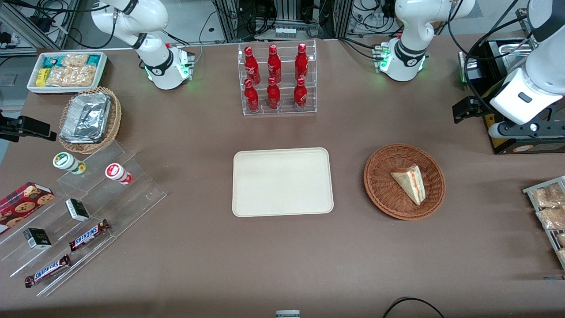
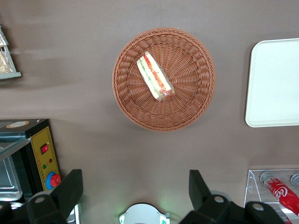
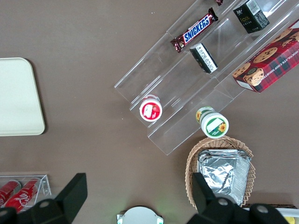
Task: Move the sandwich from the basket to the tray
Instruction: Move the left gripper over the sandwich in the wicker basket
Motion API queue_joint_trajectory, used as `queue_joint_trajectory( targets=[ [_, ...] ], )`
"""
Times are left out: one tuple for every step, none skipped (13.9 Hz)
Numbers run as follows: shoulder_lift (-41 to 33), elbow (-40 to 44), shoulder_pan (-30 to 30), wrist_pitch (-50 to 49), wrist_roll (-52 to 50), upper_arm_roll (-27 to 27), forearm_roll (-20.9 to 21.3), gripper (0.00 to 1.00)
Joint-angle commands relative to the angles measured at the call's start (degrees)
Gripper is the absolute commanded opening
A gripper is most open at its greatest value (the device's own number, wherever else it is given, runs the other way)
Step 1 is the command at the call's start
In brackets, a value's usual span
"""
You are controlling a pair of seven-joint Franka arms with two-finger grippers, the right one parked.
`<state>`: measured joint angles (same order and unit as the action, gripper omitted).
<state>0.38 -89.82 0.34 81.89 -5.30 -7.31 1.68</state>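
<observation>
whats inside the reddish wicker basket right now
Only the sandwich lies in the basket, a single wedge on its side with its red and green filling edge showing. The weave under the wedge is covered. The gripper is open, high above the table, nowhere near it.

Sandwich [image 1: 411,182] lies in the basket [image 1: 380,185]; basket sits beside the tray [image 1: 282,182], toward the working arm's end of the table [image 1: 282,265]. Rack of 6 bottles [image 1: 276,78] stands farther from the front camera than the tray; stepped stand with snack bars [image 1: 88,207] lies toward the parked arm's end. Gripper [image 2: 135,196] hangs above the table, jaws wide apart, well apart from the basket and farther from the front camera than it.
</observation>
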Motion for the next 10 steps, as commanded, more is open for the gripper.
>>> queue_joint_trajectory(
  targets=[
    [-0.4,0.0,0.6,0.1,2.3,-0.4,-0.6,1.0],
    [0.0,-0.1,0.6,0.4,2.0,-0.5,-0.7,1.0],
    [0.6,-0.3,0.4,1.4,2.0,-0.5,-0.7,1.0],
    [1.6,-0.4,0.4,2.1,2.0,-0.6,-0.7,1.0],
    [1.8,-2.2,0.4,3.4,2.0,-0.6,-0.7,1.0],
    [1.6,-5.0,0.2,6.3,2.0,-0.6,-0.6,1.0],
    [1.2,-9.0,0.0,9.9,2.0,-0.7,-0.6,1.0],
    [0.7,-13.2,0.0,14.1,1.9,-0.8,-0.6,1.0],
    [0.1,-17.3,-0.1,18.4,1.9,-0.8,-0.7,1.0],
    [-0.5,-21.1,0.0,23.1,1.9,-0.8,-0.7,1.0]
  ],
)
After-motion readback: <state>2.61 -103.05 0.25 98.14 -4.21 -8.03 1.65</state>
